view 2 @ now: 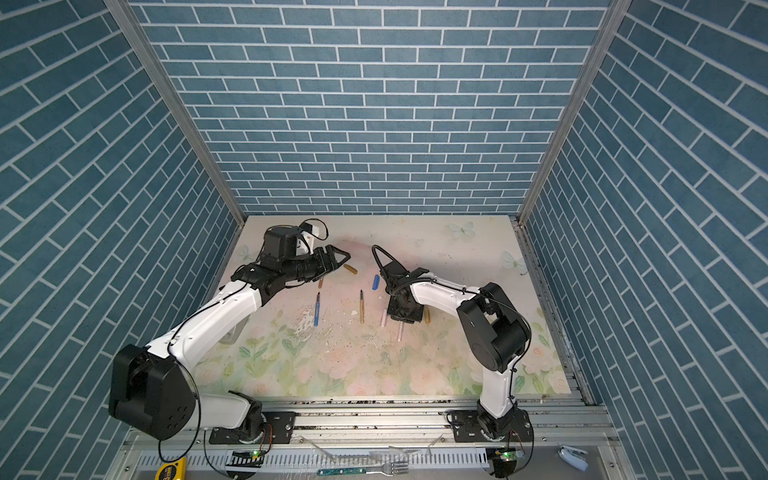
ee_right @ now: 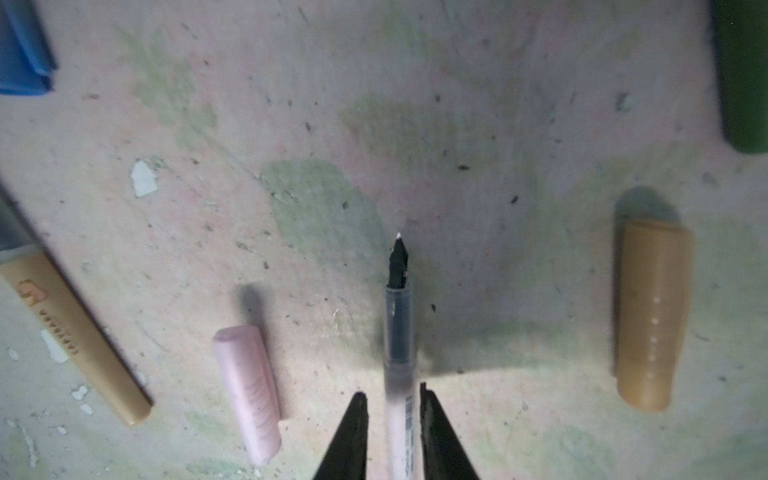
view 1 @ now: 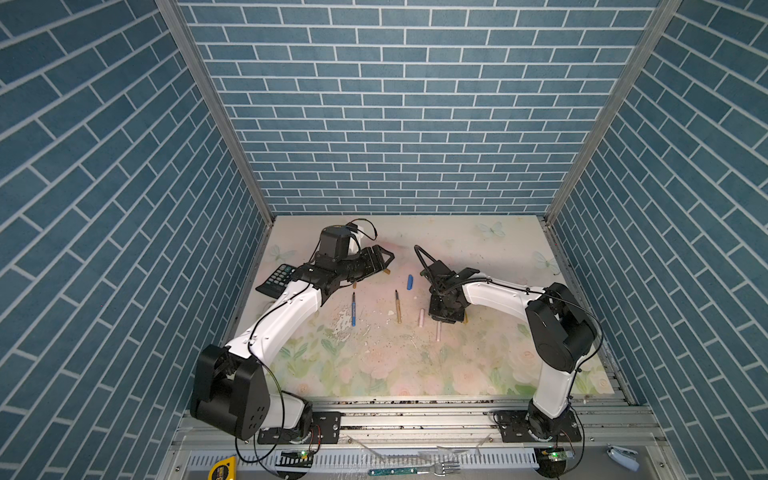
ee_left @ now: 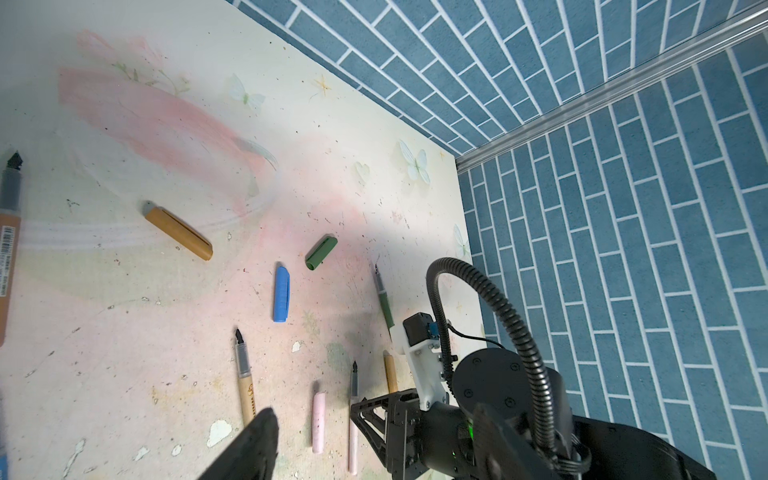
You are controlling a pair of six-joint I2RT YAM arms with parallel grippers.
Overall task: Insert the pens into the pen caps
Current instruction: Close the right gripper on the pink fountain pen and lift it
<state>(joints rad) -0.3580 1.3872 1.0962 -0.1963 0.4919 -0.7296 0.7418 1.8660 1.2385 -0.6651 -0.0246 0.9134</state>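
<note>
My right gripper (view 1: 446,319) (ee_right: 394,399) points down at the mat, its jaws narrowly astride the pale pink pen (ee_right: 398,332) (view 1: 439,331). The pen lies flat and a sliver of gap shows at one finger. The pink cap (ee_right: 249,390) (view 1: 421,316) lies beside it, and a gold cap (ee_right: 652,316) on the other side. My left gripper (view 1: 384,259) (ee_left: 374,411) hovers open and empty at the back left, near another gold cap (ee_left: 178,234) (view 2: 350,269). The blue cap (view 1: 410,281), blue pen (view 1: 353,311), gold pen (view 1: 398,307), green cap (ee_left: 321,252) and green pen (ee_left: 384,299) lie loose.
A black calculator (view 1: 278,280) sits at the mat's left edge under the left arm. A second gold pen (view 2: 321,283) pokes out beneath that arm. A teal-handled fork (view 1: 411,470) and a yellow tape measure (view 1: 222,467) lie on the front rail. Brick-patterned walls close in three sides.
</note>
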